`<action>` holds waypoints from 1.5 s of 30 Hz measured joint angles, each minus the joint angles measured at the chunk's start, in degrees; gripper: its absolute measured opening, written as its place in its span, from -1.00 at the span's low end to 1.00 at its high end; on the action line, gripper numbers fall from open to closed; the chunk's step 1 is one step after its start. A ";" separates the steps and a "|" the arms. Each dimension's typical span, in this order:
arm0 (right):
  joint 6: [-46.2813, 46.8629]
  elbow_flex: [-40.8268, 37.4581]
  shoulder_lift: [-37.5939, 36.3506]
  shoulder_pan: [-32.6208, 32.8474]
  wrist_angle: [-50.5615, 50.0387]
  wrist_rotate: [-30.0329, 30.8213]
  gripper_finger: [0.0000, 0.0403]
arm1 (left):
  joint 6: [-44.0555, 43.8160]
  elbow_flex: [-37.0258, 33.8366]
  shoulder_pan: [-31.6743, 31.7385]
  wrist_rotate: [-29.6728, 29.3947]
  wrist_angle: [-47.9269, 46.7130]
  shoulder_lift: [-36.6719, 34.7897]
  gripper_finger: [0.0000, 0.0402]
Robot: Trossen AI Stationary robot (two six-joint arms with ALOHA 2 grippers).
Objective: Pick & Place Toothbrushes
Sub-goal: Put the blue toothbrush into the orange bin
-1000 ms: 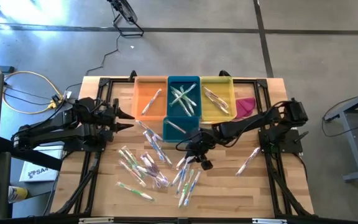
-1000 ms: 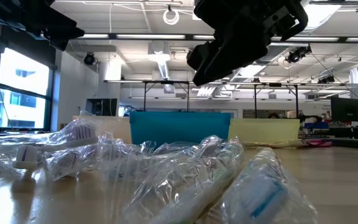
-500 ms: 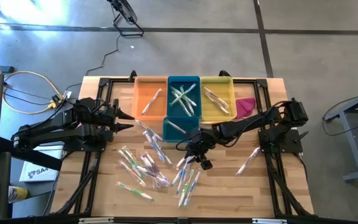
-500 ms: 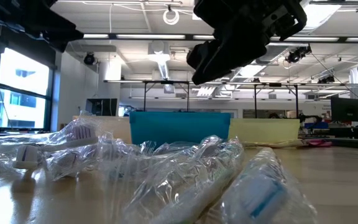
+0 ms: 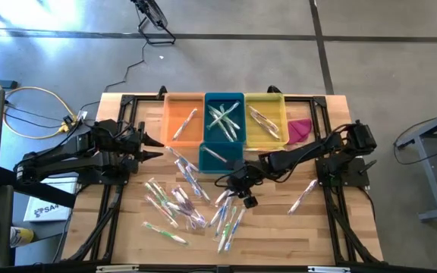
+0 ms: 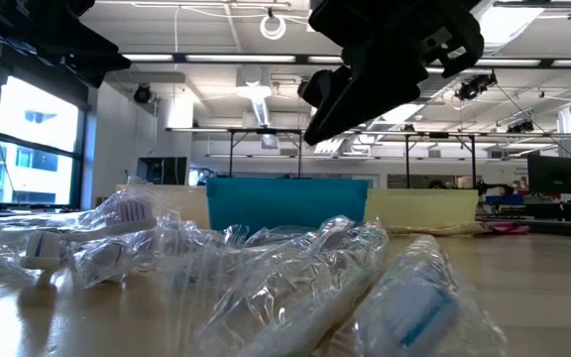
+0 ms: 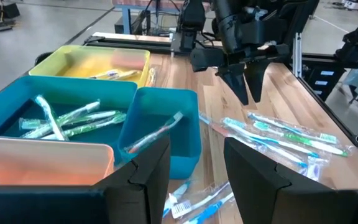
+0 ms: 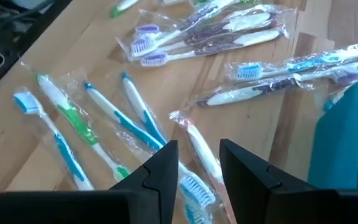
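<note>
- High view: table carries orange, teal, yellow bins at 12 o'clock, likely colour sorting.
- Toothbrushes lie scattered at 6 o'clock of the bins, several already binned.
- Right gripper reaches over the pile, jaws partly apart, empty.
- Left gripper waits at 9 o'clock, jaws apart, empty.

Three bins are set side by side at the table's far edge, toothbrushes inside each. A smaller bin is placed just in front of the middle one. Loose toothbrushes are scattered across the table in front of the bins.
</note>
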 joint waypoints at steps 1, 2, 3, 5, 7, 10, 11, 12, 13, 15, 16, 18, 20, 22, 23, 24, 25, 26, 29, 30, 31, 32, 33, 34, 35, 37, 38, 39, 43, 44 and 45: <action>0.00 0.00 0.02 -0.01 -0.26 0.06 -0.45 | 0.00 0.00 -0.01 0.00 -0.12 -0.02 -0.26; -0.01 0.00 0.51 -0.03 -0.15 0.06 -0.45 | 0.00 0.00 0.01 0.00 -0.31 -0.02 -0.26; -0.02 0.02 0.93 -0.05 -0.04 0.18 -0.45 | 0.02 0.00 0.00 0.00 -0.48 -0.02 -0.26; -0.02 0.02 2.61 -0.07 -0.05 0.21 -0.45 | 0.02 0.00 0.01 0.02 -0.74 0.00 -0.26; -0.02 0.02 4.89 -0.10 0.81 0.23 -0.45 | 0.02 0.00 0.00 0.01 -0.65 -0.02 -0.26; -0.02 0.00 7.38 -0.06 1.43 0.14 -0.45 | 0.02 0.00 -0.01 0.02 -0.79 -0.02 -0.26; -0.02 0.00 7.88 -0.06 1.55 0.04 -0.45 | 0.02 0.00 0.00 0.02 -0.88 -0.01 -0.26; -0.02 0.00 8.26 -0.06 1.39 -0.03 -0.45 | -0.01 0.00 -0.01 0.02 -0.89 -0.02 -0.26; -0.02 0.00 8.50 -0.06 1.24 -0.14 -0.45 | -0.04 0.00 0.01 0.02 -0.85 -0.01 -0.26; -0.02 0.00 8.80 -0.06 1.26 -0.80 -0.45 | -0.12 0.00 -0.01 0.04 -0.88 -0.02 -0.26; -0.02 0.00 8.86 -0.07 1.15 -1.34 -0.45 | -0.14 0.00 0.01 0.04 -0.86 -0.02 -0.26; -0.07 0.00 8.92 -0.08 0.44 -1.51 -0.45 | -0.22 0.00 0.01 0.04 -0.86 -0.01 -0.26; -0.20 0.00 8.95 -0.06 -0.81 -0.98 -0.45 | -0.24 0.00 0.01 0.05 -0.86 -0.02 -0.26; -0.24 0.04 9.22 -0.06 -1.97 0.45 -0.45 | -0.24 0.00 0.00 0.07 -0.84 -0.01 -0.26; -0.21 0.04 9.25 -0.06 -2.82 0.62 -0.45 | -0.24 0.00 0.01 0.07 -0.86 0.00 -0.26; -0.20 0.03 9.33 -0.06 -3.55 0.83 -0.45 | -0.24 0.00 -0.01 0.07 -0.86 -0.02 -0.26; -0.18 0.02 9.33 -0.07 -3.88 0.94 -0.45 | -0.24 0.00 0.00 0.07 -0.84 -0.02 -0.26; -0.18 0.02 9.33 -0.07 -4.03 1.24 -0.45 | -0.25 0.00 0.00 0.08 -0.85 -0.02 -0.26; -0.16 0.02 9.33 -0.06 -4.46 1.32 -0.45 | -0.26 0.00 0.01 0.24 -0.84 -0.02 -0.26; -0.16 0.02 9.33 -0.06 -4.55 1.33 -0.45 | -0.26 0.00 -0.01 0.24 -0.84 -0.02 -0.26; -0.15 0.02 9.33 -0.06 -4.70 1.33 -0.45 | -0.26 0.00 -0.01 0.24 -0.84 -0.01 -0.26; -0.11 0.02 9.33 -0.06 -5.06 1.34 -0.45 | -0.26 0.00 -0.01 0.24 -0.84 0.00 -0.26; -0.04 0.02 9.33 -0.08 -5.58 1.35 -0.45 | -0.26 0.00 0.01 0.23 -0.84 -0.01 -0.26; -0.05 0.02 9.33 -0.08 -6.24 1.43 -0.45 | -0.27 0.00 -0.01 0.23 -0.84 -0.01 -0.26; 0.01 0.03 9.33 -0.07 -6.85 1.45 -0.45 | -0.35 0.00 -0.01 0.22 -0.84 -0.02 -0.26; 0.26 0.07 9.33 -0.08 -8.08 1.63 -0.45 | -1.00 0.00 0.00 0.22 -0.84 -0.02 -0.26; 0.40 0.08 9.33 -0.08 -8.72 1.63 -0.45 | -1.13 0.00 0.01 0.21 -0.84 -0.01 -0.26; 0.46 0.11 9.31 -0.08 -9.63 1.58 -0.45 | -1.14 0.00 0.00 0.21 -0.84 -0.02 -0.26; 0.67 0.11 9.25 -0.06 -11.98 1.37 -0.45 | -1.14 0.00 0.01 0.20 -0.84 -0.02 -0.26; 0.66 0.11 9.25 -0.06 -12.22 1.30 -0.45 | -1.14 0.00 -0.01 0.20 -0.84 0.00 -0.26; 0.67 0.11 9.25 -0.06 -12.28 1.34 -0.45 | -1.16 0.00 0.01 0.20 -0.84 0.00 -0.26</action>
